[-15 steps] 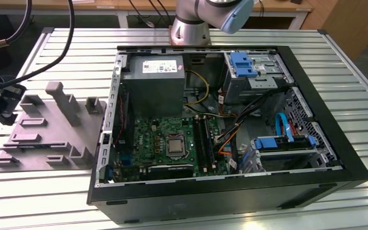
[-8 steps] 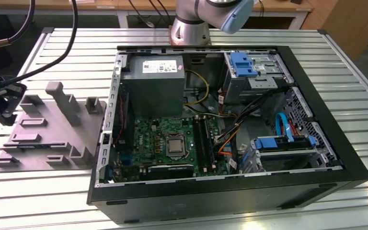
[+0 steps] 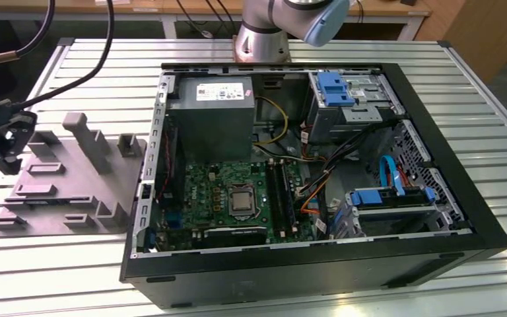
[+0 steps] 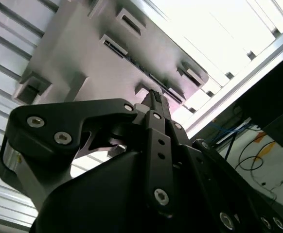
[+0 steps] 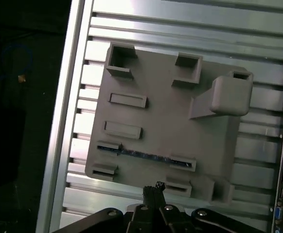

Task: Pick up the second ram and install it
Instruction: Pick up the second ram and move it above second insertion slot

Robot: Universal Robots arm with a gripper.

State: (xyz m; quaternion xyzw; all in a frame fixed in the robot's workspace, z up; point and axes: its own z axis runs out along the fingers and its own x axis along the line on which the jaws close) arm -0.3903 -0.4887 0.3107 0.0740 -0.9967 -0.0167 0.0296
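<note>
Dark blue-green, the long, thin memory stick [image 5: 144, 155] stands on edge in a slot of the grey plastic holder tray [image 5: 180, 111]. Its long axis runs crosswise ahead of the black gripper [image 5: 154, 186], whose fingers seem pressed together, empty.

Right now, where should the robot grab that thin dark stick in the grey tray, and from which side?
Probably the middle of the second ram, along its top edge, coming down from above the holder tray. It stands on edge in a slot, both ends tucked into grey blocks, so only the middle stretch is free for the pincer to pinch its flat faces.
</note>
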